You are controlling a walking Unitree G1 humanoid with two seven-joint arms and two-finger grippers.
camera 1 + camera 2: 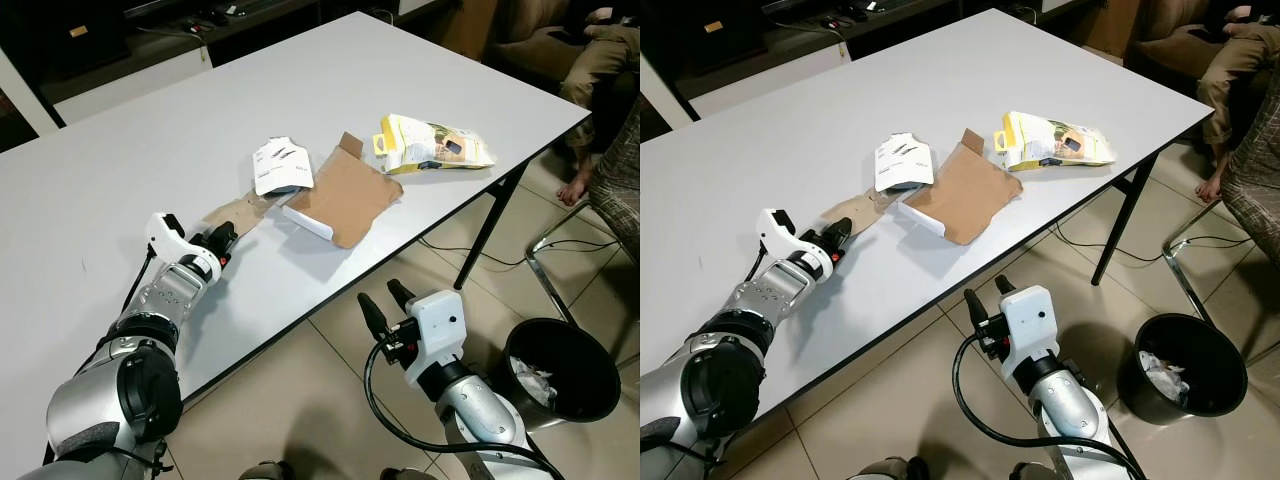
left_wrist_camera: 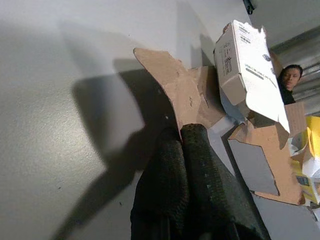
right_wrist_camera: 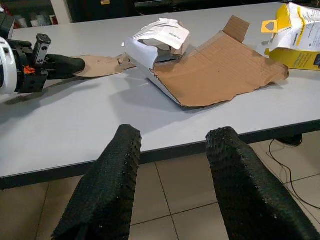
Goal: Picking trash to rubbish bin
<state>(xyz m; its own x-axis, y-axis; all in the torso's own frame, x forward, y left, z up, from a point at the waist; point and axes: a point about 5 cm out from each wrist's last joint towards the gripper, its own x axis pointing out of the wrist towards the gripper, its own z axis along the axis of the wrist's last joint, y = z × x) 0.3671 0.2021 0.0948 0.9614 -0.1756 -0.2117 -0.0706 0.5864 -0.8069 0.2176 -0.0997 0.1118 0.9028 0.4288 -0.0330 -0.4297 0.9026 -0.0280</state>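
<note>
A white table (image 1: 150,140) fills most of the view from the robot's head, with tiled floor (image 1: 300,390) along its near edge.

Near the middle of the table lies a torn, flattened cardboard box (image 1: 345,195), brown on its inside and white on its outside. A long brown cardboard strip lies beside it toward the robot's left. A small white carton (image 1: 280,165) rests on the box's far left corner, touching it. Farther to the right, near the table's edge and apart from the box, lies a yellow and white package (image 1: 432,146).

The left gripper (image 1: 222,240) reaches across the table at the strip's end. In the left wrist view its two black fingers (image 2: 195,165) are pressed together, pinching the edge of the strip.

The right gripper (image 1: 386,305) hangs just off the table's near edge, above the floor, holding nothing. In the right wrist view its fingers (image 3: 115,175) stand well apart, pointing toward the table and the box.

A black round rubbish bin (image 1: 560,370) stands on the floor to the robot's right, beside the table's black leg (image 1: 485,235). Some crumpled white paper (image 1: 535,385) lies inside it.

At the far right a person's legs and a bare foot (image 1: 575,185) are visible beside a chair frame (image 1: 560,240).
</note>
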